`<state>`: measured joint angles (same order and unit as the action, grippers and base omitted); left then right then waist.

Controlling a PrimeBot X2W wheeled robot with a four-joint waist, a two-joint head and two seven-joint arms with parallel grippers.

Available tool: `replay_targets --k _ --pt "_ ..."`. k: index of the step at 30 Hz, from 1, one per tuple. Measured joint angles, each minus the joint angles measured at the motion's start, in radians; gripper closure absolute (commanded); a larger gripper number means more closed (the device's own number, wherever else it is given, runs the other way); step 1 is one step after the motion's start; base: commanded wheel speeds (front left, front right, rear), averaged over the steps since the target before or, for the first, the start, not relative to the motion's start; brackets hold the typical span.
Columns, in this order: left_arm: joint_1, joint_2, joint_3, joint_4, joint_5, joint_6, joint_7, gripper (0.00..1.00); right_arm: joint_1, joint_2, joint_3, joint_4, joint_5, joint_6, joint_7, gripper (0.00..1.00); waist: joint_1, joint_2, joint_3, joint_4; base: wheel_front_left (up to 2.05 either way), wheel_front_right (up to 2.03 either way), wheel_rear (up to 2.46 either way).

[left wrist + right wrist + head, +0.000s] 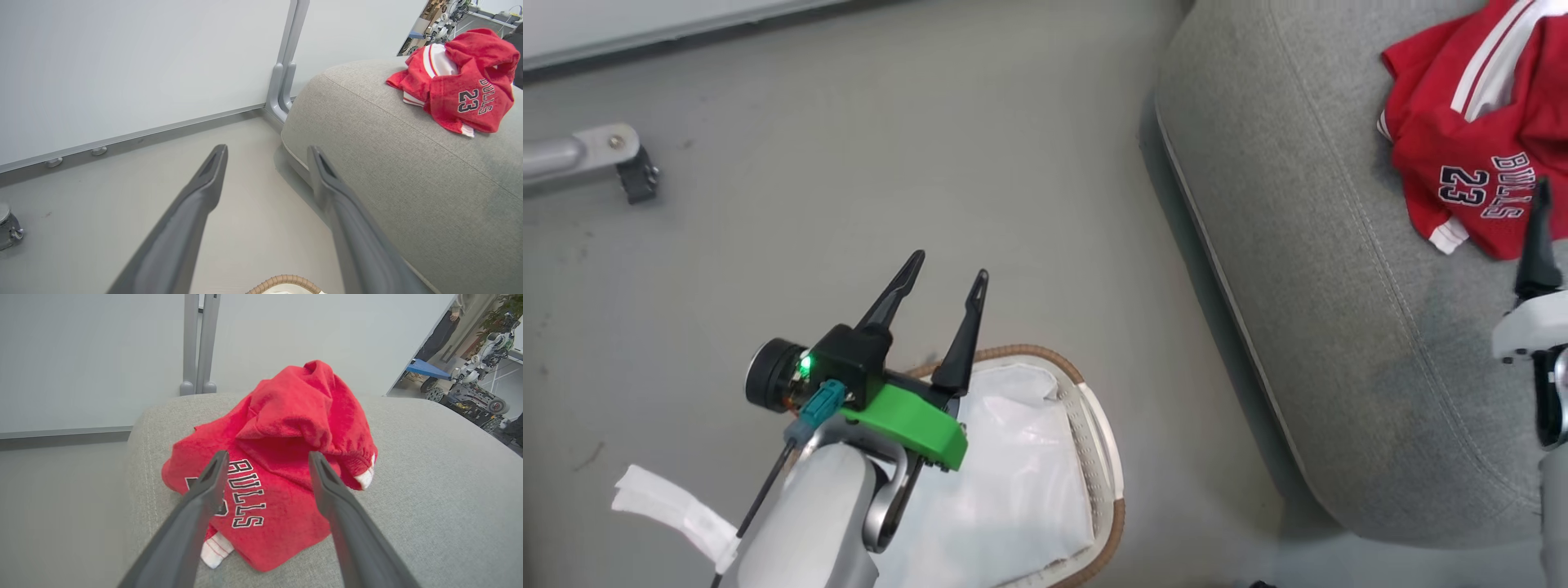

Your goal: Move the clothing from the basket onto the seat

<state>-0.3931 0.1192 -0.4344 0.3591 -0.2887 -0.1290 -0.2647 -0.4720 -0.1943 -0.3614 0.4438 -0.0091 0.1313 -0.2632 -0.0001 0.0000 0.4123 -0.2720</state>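
1. Grey floor (849, 163) w/ white wall panel (122, 61) behind. A grey post (286, 69) stands where the panels meet.
2. Jersey (282, 457): red, crumpled in a heap on the seat (1339, 286), "BULLS" + "23" facing up, white striped trim showing at the edges. Not in the basket.
3. R gripper (268, 455): fingers spread apart, nothing between them. Tips hang at the jersey's near side, over the lettering. Can't tell if they touch the fabric.
4. Seat: grey fabric, rounded edge, stitched seam. The jersey sits toward the robot's right on it.
5. Basket (1115, 498): on the floor near the seat's edge, w/ brown woven rim & perforated wall. It holds a white plastic bag (1013, 474).
6. L gripper (951, 267): fingers apart, empty, above the basket's far rim, pointing out over the floor, well apart from the jersey.
7. Misc: metal leg (613, 159) w/ black caster on the floor at far left. White strip (670, 506) by the L arm. Another robot (478, 388) in the bg past the panel.
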Motion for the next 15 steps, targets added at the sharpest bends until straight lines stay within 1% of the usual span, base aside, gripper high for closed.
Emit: replay_targets --k 5,10,15 --pt "0.048 -0.009 0.108 -0.007 0.035 0.0 0.0 0.0 0.042 0.033 0.089 -0.055 0.053 0.0 0.0 0.0 0.0 0.0 -0.06 0.031 0.0 0.0 0.0" --pt "0.099 -0.034 0.219 -0.025 0.061 0.005 0.0 0.0 0.077 0.06 0.182 -0.072 0.091 0.0 0.0 0.0 0.0 0.0 -0.102 0.078 0.0 0.0 0.0" --pt "0.155 -0.051 0.305 -0.025 0.099 0.006 0.0 0.0 0.117 0.09 0.229 -0.081 0.11 0.0 0.0 0.0 0.0 0.0 -0.143 0.13 0.0 0.0 0.0"
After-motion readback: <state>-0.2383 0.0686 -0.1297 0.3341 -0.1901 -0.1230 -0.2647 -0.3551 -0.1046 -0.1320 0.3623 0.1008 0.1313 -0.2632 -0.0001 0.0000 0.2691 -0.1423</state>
